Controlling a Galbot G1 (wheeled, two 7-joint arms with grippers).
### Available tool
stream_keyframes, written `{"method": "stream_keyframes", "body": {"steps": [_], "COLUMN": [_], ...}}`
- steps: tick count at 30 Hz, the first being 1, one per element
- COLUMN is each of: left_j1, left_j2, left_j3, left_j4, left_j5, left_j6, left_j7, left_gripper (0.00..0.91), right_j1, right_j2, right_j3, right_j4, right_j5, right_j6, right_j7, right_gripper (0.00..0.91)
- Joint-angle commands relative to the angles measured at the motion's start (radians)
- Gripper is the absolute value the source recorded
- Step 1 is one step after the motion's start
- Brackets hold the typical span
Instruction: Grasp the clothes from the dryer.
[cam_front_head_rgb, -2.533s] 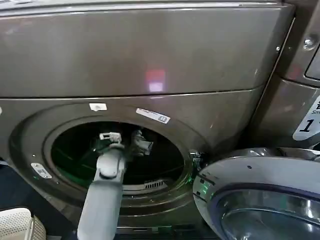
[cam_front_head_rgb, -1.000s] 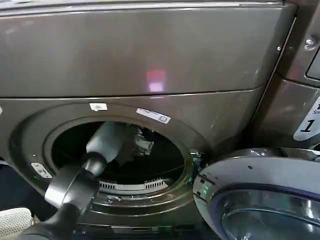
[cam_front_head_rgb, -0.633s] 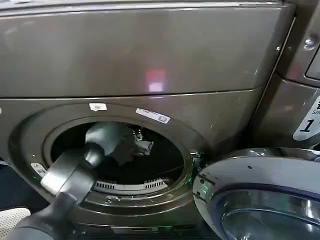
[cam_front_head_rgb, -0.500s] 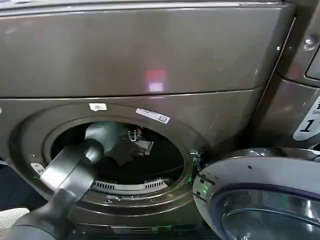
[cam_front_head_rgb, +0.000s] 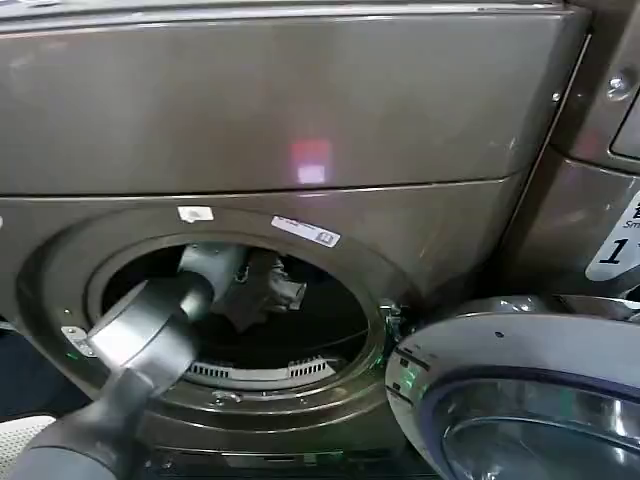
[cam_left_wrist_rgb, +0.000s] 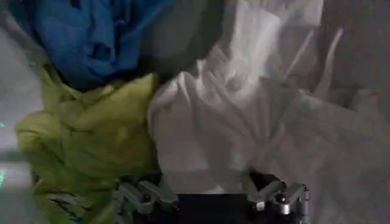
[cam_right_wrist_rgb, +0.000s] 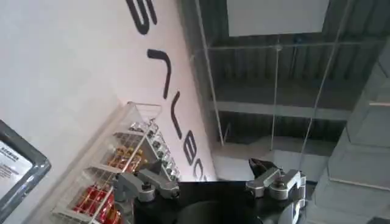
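Jaws of the left gripper (cam_left_wrist_rgb: 210, 198) stand apart, fingers spread either side of the pale cloth directly ahead of them, not closed on anything. In the head view the left gripper (cam_front_head_rgb: 272, 285) is inside the porthole, its arm running in from the lower left.

The dryer (cam_front_head_rgb: 300, 130): large bronze-grey front-loader, round opening, its silver-rimmed glass door (cam_front_head_rgb: 520, 390) swung open at lower right. Above the opening sit two small white stickers, print too small to read. On the neighbouring machine at the right edge, a white label (cam_front_head_rgb: 618, 245) bears the numeral 1.

The clothes (cam_left_wrist_rgb: 201, 115) lie heaped in the drum: a pale grey-white garment, the largest, crumpled in front of the jaws and between the fingertips; a yellow-green garment just beside it, touching; a blue garment behind both, partly overlapped by the yellow-green one.

The right gripper (cam_right_wrist_rgb: 210, 182) is parked away from the drum, jaws apart and empty, facing a white wall with large dark lettering, illegible at this angle, and a wire rack (cam_right_wrist_rgb: 116, 164) of small packets.
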Motion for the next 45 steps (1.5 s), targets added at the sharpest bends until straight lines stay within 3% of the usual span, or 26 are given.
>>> {"method": "stream_keyframes", "body": {"steps": [1, 5, 17, 27, 33, 39, 45], "left_j1": [0.019, 0.018, 0.008, 0.028, 0.128, 0.349, 0.535], "left_j2": [0.003, 0.004, 0.009, 0.007, 0.004, 0.021, 0.018], "left_j3": [-0.006, -0.008, -0.062, -0.37, -0.556, -0.692, -0.8], "left_j4": [0.01, 0.013, -0.012, -0.144, -0.253, -0.506, -0.727], "left_j5": [-0.027, -0.042, -0.119, -0.283, -0.376, -0.522, -0.708], "left_j6": [0.011, 0.01, 0.026, 0.082, 0.085, 0.128, -0.027], "left_j7": [0.002, 0.005, -0.018, -0.158, -0.33, -0.519, -0.754], "left_gripper": [0.114, 0.0, 0.0, 0.0, 0.0, 0.0, 0.0], "right_j1": [-0.002, -0.004, -0.002, 0.003, 0.003, 0.006, 0.008], "right_j2": [0.001, 0.002, 0.004, 0.007, 0.009, 0.011, 0.002], "right_j3": [0.002, 0.005, 0.002, -0.009, -0.01, -0.017, -0.02], "right_j4": [0.001, -0.003, -0.003, 0.004, 0.006, 0.012, 0.013], "right_j5": [0.0, 0.0, 0.001, -0.001, -0.002, -0.003, -0.004], "right_j6": [0.001, 0.003, 0.004, 0.002, 0.003, 0.003, 0.004], "right_j7": [0.0, 0.0, 0.003, 0.004, 0.004, 0.006, 0.006], "right_gripper": [0.907, 0.907, 0.907, 0.907, 0.907, 0.907, 0.907]}}
